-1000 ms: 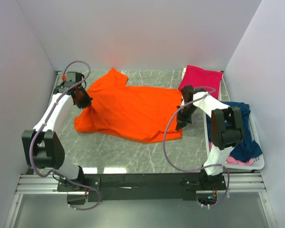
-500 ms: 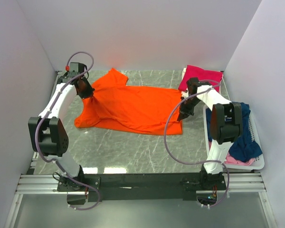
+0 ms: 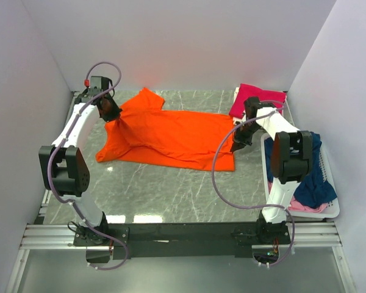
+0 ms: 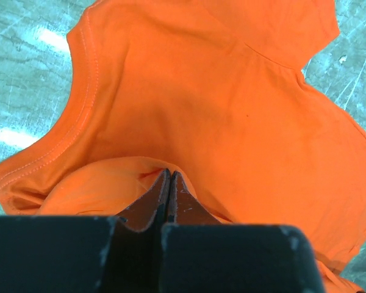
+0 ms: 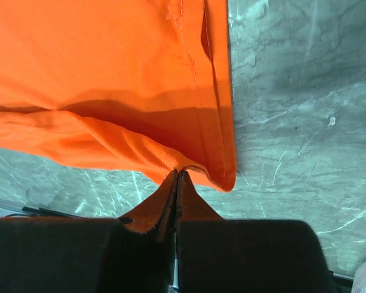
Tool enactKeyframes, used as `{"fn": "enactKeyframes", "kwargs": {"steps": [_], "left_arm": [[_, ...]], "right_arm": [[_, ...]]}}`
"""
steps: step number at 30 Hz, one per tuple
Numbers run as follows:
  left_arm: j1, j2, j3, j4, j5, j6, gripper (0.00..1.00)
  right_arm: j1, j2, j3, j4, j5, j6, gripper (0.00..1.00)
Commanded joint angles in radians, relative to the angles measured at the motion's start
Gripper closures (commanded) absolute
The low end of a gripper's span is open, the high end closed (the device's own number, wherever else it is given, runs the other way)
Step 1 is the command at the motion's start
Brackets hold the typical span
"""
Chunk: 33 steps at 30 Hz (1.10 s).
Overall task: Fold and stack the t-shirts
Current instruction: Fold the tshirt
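Observation:
The bright orange t-shirt (image 3: 171,137) lies spread across the marble table, its front edge lifted and folded back. My left gripper (image 3: 114,120) is shut on the shirt's left side near the sleeve; the left wrist view shows the jaws pinching orange cloth (image 4: 232,110). My right gripper (image 3: 235,145) is shut on the shirt's right hem corner (image 5: 195,152). A folded magenta-pink t-shirt (image 3: 259,97) lies at the back right. Navy blue (image 3: 314,174) and pale pink (image 3: 308,206) t-shirts lie in the basket.
A white plastic basket (image 3: 332,210) stands at the right edge of the table. White walls close in the left, back and right sides. Bare marble table (image 3: 171,189) shows in front of the shirt.
Both grippers have carried the shirt's front edge toward the back, so the near side of the orange shirt now folds over itself. The left gripper has moved toward the back.

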Motion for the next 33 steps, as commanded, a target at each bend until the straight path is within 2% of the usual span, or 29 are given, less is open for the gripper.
{"fn": "enactKeyframes", "kwargs": {"steps": [1,33], "left_arm": [[-0.004,0.006,0.051,0.034,-0.024,-0.001,1.00],[-0.004,0.148,0.149,0.092,-0.040,-0.003,1.00]], "right_arm": [[-0.012,0.008,0.046,-0.004,-0.005,-0.012,1.00],[-0.043,0.125,0.146,-0.018,0.023,-0.028,1.00]]}}
